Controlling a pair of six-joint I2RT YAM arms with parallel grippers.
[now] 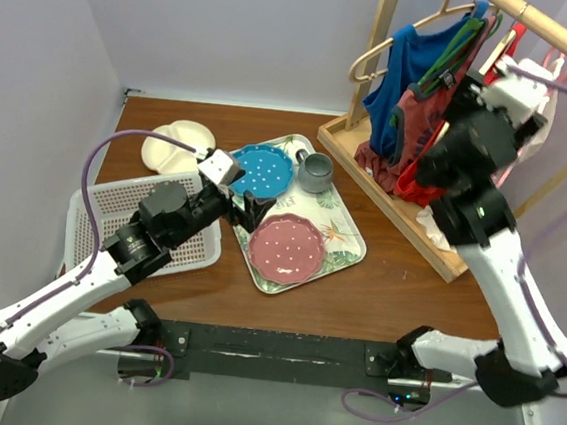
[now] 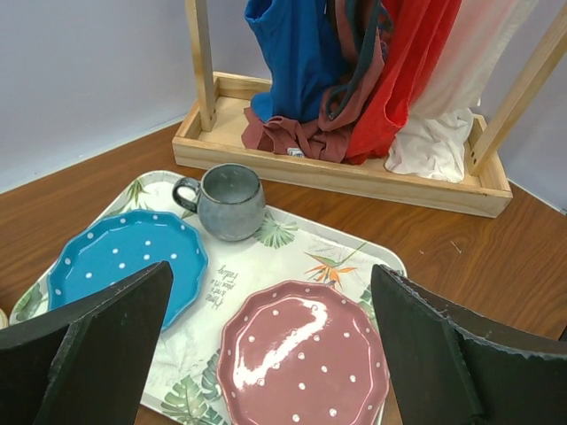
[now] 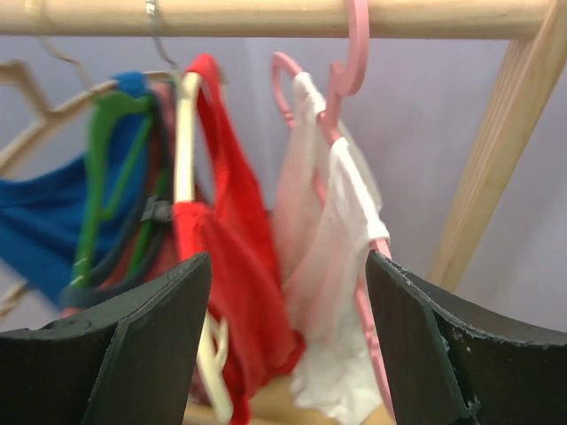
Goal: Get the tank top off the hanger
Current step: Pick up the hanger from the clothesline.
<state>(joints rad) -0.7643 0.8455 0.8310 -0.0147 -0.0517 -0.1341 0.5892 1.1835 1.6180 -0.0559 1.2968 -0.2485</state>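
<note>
Up at the round wooden rail (image 3: 266, 18) of the clothes rack, the right gripper (image 3: 288, 274) faces the hanging garments head-on. Its jaws stand apart with nothing pinched between them. Straight ahead, framed by the two black fingers, hang a red tank top (image 3: 235, 257) on a cream plastic hanger (image 3: 184, 142) and, just beside it on the right, a thin white tank top (image 3: 323, 239) on a pink plastic hanger (image 3: 350, 62). Which of the two the task means cannot be told from here; the gap is centred about where they meet.

Both garments hang long-axis down, straps at the top looped over the hanger shoulders, above the fingertips' level. The hangers sit nearly edge-on to this gripper. So the coming move likely turns on reaching forward and up to a strap, then drawing it off the end of the hanger shoulder.

The left gripper (image 1: 249, 209) hovers well above the leaf-printed tray (image 1: 346, 241), wide open and empty, well apart from the rack. The right arm is plainly the nearer one.
</note>
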